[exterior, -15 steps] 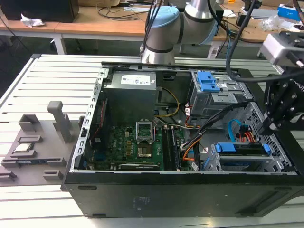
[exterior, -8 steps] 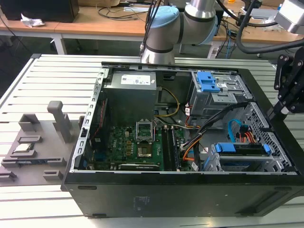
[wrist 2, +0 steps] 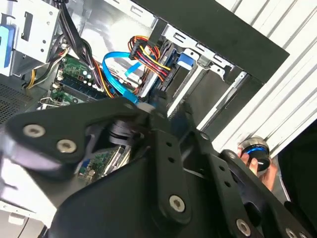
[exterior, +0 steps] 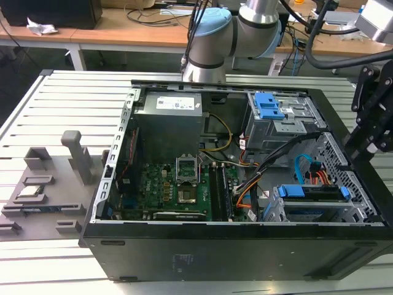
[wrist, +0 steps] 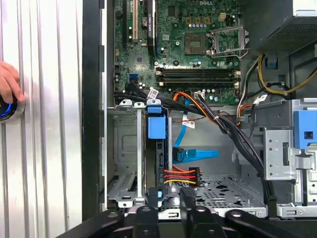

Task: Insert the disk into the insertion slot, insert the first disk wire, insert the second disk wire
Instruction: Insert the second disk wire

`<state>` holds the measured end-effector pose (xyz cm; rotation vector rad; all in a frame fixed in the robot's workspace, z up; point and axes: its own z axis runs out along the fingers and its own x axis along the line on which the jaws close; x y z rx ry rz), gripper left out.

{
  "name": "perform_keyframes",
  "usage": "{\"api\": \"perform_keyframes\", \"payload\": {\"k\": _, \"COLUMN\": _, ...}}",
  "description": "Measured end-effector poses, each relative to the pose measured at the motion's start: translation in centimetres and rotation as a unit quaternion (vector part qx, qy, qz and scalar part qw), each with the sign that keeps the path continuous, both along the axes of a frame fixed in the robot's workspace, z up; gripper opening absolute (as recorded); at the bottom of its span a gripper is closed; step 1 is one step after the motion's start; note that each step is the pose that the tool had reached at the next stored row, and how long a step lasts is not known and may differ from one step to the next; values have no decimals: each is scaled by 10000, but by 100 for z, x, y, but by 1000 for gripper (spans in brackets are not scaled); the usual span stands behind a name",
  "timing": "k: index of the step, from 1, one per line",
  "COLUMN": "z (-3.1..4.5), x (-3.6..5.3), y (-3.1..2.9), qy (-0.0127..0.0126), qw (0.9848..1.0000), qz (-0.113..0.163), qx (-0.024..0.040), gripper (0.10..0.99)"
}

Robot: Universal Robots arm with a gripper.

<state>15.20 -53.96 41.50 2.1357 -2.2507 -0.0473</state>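
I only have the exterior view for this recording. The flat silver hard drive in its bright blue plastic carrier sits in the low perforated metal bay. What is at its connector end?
Observer: In the first wrist view, a bundle of red, yellow and black wires reaches the end of the disk. I cannot tell whether it is fully plugged in.
Operator: Any other lead there?
Observer: A flat blue cable ends close beside that bundle.
Operator: Anyone near the rig?
Observer: Yes. A person's hand rests on a round knob with a blue light ring, on the ribbed metal table outside the case.
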Motion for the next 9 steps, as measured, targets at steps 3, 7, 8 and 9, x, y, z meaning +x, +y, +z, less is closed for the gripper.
{"api": "perform_keyframes", "payload": {"k": 3, "z": -21, "x": -8, "y": 4, "qy": 0, "qw": 10000, "qz": 0, "qx": -2, "gripper": 361}}
{"api": "perform_keyframes", "payload": {"k": 7, "z": -120, "x": -70, "y": 27, "qy": 0, "qw": 10000, "qz": -1, "qx": -1, "gripper": 361}}
{"api": "perform_keyframes", "payload": {"k": 8, "z": -138, "x": -86, "y": 31, "qy": 0, "qw": 10000, "qz": 0, "qx": 0, "gripper": 361}}
{"api": "perform_keyframes", "payload": {"k": 9, "z": -164, "x": -110, "y": 36, "qy": 0, "qw": 10000, "qz": 0, "qx": 0, "gripper": 361}}
